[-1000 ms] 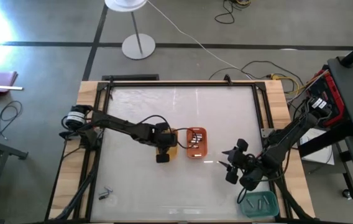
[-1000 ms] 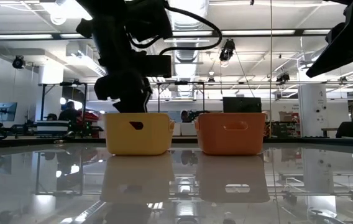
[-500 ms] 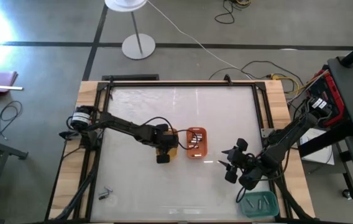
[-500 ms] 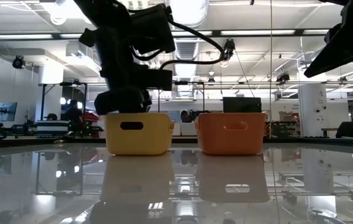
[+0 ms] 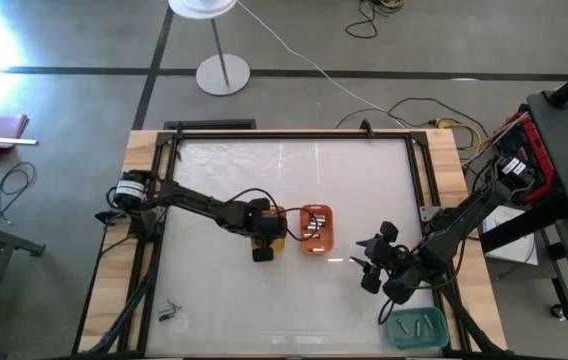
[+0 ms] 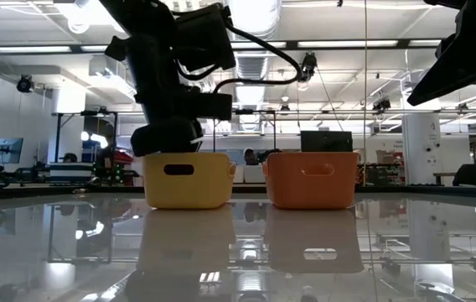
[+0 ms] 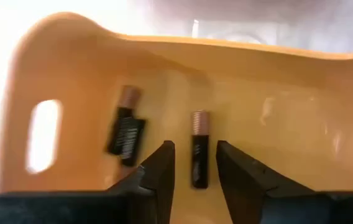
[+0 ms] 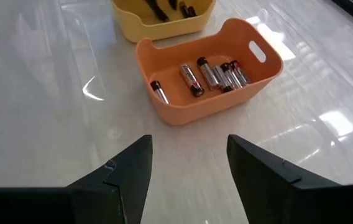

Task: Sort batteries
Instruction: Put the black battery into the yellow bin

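The left end effector hangs over the yellow tray near the middle of the counter in the high view, while the right end effector waits to the right, beside the orange tray; a teal tray sits at the near right corner with a few batteries inside, and two small loose pieces lie near the front left edge, likely unsorted. In the low view the yellow and orange trays stand side by side, contents hidden. The left wrist view shows its fingers parted and empty just above three dark, copper-tipped batteries on the yellow tray's floor. The right wrist view shows its fingers spread wide, empty, facing several batteries in the orange tray. Sorting looks nearly finished.
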